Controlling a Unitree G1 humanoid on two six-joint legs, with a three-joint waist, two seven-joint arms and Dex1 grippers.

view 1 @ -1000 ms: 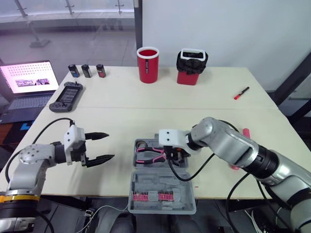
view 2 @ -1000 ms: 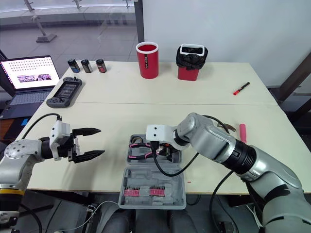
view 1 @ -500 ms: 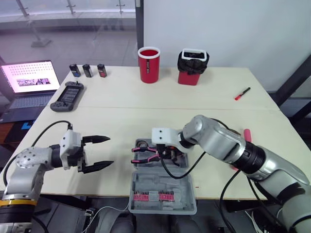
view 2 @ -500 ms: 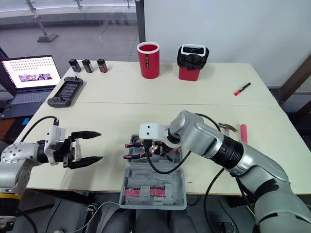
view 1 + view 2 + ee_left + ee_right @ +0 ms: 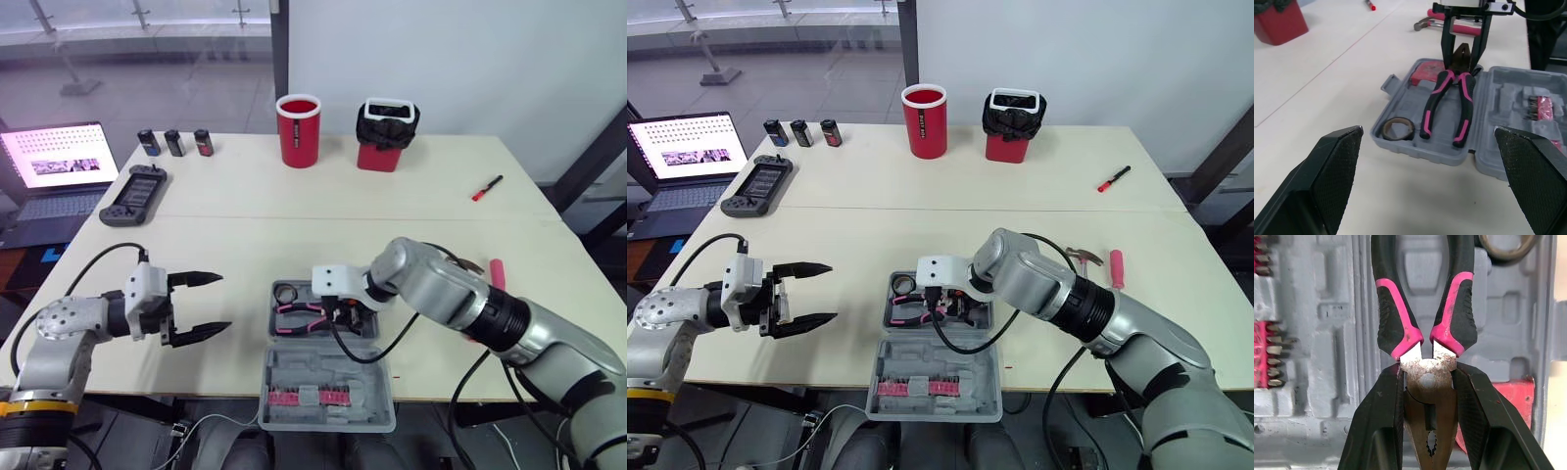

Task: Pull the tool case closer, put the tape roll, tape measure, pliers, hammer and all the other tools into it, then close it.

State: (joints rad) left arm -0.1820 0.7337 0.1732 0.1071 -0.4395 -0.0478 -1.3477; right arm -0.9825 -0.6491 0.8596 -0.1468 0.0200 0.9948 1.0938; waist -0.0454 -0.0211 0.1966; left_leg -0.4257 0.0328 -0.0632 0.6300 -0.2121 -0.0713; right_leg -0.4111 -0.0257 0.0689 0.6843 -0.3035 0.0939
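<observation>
Tape roll [image 5: 1385, 129], tape measure [image 5: 1425, 73] and pliers [image 5: 1436, 100] lie in the open tool case [image 5: 1405, 98]. The right gripper [image 5: 1427, 382] clasps the pliers' head, the left gripper [image 5: 223, 302] gapes empty, and the hammer [image 5: 1116, 268] awaits packing.

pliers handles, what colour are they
The pliers handles are black and pink, clearest in the right wrist view.

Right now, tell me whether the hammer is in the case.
No, the hammer lies on the table, outside the open case.

right end effector [image 5: 946, 305] on pliers [image 5: 910, 311] | tool case [image 5: 972, 378] open | left end effector [image 5: 831, 292] spread
</observation>
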